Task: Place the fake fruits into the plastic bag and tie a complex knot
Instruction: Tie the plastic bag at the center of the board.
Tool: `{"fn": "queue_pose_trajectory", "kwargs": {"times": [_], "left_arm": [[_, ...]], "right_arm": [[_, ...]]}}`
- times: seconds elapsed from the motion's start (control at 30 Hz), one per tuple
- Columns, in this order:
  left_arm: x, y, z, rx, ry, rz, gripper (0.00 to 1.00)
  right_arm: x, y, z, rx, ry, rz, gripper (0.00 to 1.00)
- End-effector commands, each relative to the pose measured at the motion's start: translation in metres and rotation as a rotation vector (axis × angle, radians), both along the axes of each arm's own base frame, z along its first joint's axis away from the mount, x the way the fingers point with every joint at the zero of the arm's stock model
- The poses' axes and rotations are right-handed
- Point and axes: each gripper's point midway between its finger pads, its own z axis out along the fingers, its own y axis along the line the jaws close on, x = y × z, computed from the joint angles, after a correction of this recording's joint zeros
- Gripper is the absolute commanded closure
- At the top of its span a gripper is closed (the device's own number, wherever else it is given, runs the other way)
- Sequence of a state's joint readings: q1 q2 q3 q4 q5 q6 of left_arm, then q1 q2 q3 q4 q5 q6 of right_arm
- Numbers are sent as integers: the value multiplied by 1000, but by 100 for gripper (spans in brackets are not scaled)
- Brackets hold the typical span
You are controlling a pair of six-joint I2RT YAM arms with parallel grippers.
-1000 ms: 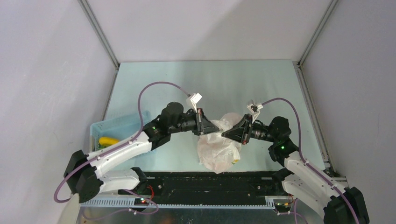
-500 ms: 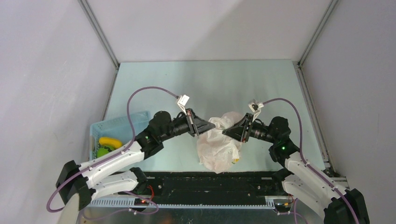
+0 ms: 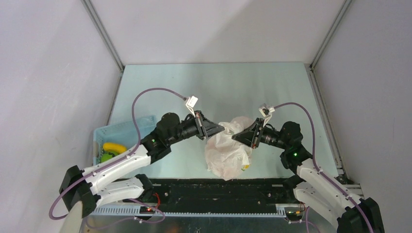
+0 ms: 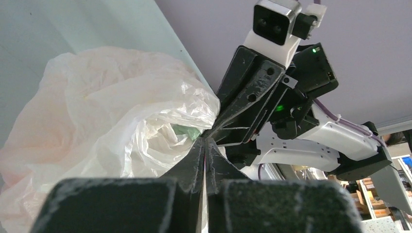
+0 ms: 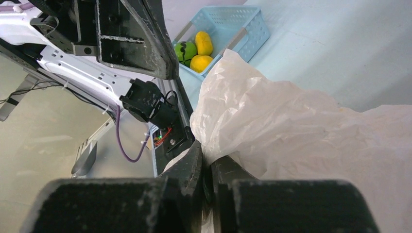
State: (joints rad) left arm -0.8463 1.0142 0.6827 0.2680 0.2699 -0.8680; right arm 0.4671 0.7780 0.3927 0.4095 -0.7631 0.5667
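So, plastic bag (image 3: 224,154): slumped on the bench (image 3: 194,87), front middle | left pincer (image 3: 222,129): squeezed tight on nothing, just clear of the bag | right pincer (image 3: 234,138): nipping the opposite top fold | tips almost meeting

Light blue slatted basket (image 3: 124,130) at left table edge, pale teal tabletop (image 3: 218,87), grey walls (image 3: 218,29).

Top view looks down from behind — wrist views, close in, face each other across the plastic bag (image 4: 111,111).
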Motion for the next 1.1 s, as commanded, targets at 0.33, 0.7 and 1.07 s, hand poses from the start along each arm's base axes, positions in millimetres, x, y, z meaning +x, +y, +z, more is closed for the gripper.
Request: {"fn": "queue_pose_trajectory", "kwargs": {"times": [0.33,0.7,1.07], "left_arm": [[-4,-7,7,19,2,-49,96],[2,-16,-16,70,20,-59,98],[-1,-20,-47,115,74,-75,100]], "right_arm": [[15,-3,4,19,22,-83,60],[23,3,9,57,41,-98,49],[30,14,12,94,55,-130,50]]}}
